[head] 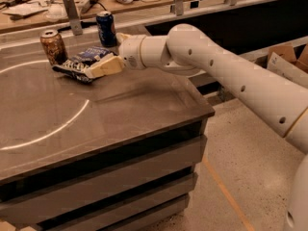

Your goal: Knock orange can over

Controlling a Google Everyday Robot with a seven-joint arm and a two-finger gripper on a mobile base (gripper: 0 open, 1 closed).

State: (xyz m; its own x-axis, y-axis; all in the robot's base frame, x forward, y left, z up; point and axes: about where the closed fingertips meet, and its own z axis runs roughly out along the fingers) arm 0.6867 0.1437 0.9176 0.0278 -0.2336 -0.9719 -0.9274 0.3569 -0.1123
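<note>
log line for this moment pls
phase: pre-contact | hand: over snack bag, apart from orange can | orange can: upright, untouched | blue can: upright

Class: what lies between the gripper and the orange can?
Camera view: a blue snack bag. The gripper is at its right end, the orange can behind its left.

Gripper [102, 68] over snack bag [76, 67], orange can [53, 47] just left, other can [106, 29] behind

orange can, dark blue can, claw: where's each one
small orange-brown drink can [53, 48]: camera view, middle of its side
dark blue drink can [106, 29]: camera view, middle of its side
cream claw [95, 71]: camera view, tip, over the dark snack bag [72, 67]
</note>
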